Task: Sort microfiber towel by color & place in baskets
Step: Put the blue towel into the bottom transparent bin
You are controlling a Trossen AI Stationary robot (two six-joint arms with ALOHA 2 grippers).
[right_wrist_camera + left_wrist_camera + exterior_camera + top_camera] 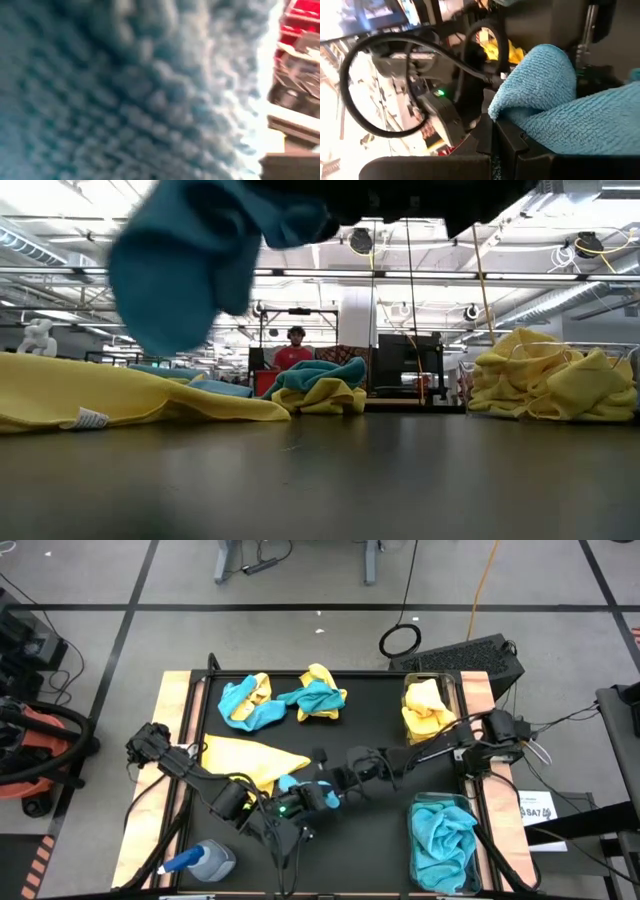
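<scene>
Both the left gripper (292, 802) and the right gripper (325, 795) are clamped on one teal towel (300, 790), lifted off the table, probably a handover. Beyond the right gripper sit the teal basket (412, 840), then the yellow basket (455, 690).

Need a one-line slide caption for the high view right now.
Both grippers meet mid-table on one teal towel; yellow basket and teal basket part-filled.
</scene>
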